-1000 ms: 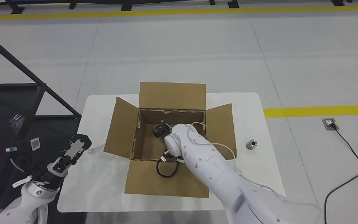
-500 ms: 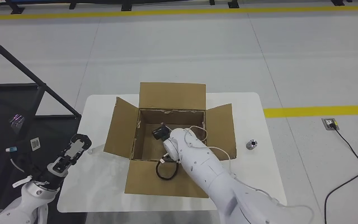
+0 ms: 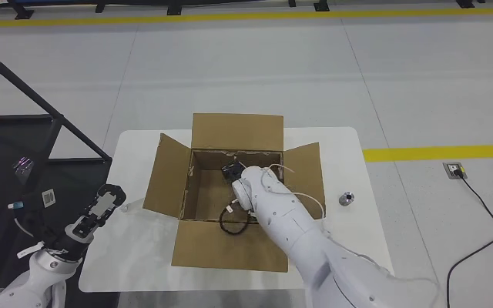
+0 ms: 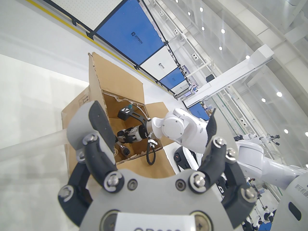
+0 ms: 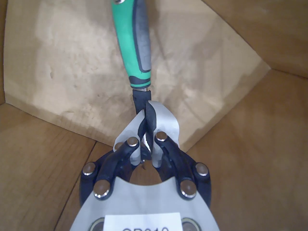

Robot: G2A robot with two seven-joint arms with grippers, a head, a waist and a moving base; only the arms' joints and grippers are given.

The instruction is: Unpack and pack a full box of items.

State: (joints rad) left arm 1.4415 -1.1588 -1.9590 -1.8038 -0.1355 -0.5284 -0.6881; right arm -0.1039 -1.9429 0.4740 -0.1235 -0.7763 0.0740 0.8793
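Inside the box (image 5: 72,49), my right gripper (image 5: 145,111) was clenched on the green-handled tool (image 5: 127,32) by its shaft, so I judged a slow, straight lift safest.

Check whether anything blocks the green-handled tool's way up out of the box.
Nothing visible does. The right gripper is shut on the green-handled tool inside the box; all four flaps lie folded outward, leaving the top open.

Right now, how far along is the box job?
Done: the box stands open, and one small metal piece sits on the table beside it. In hand: the right tool is shut on a green-handled item inside the box. Left, probably: lifting that item out, then repacking. The left tool is open and holds nothing.
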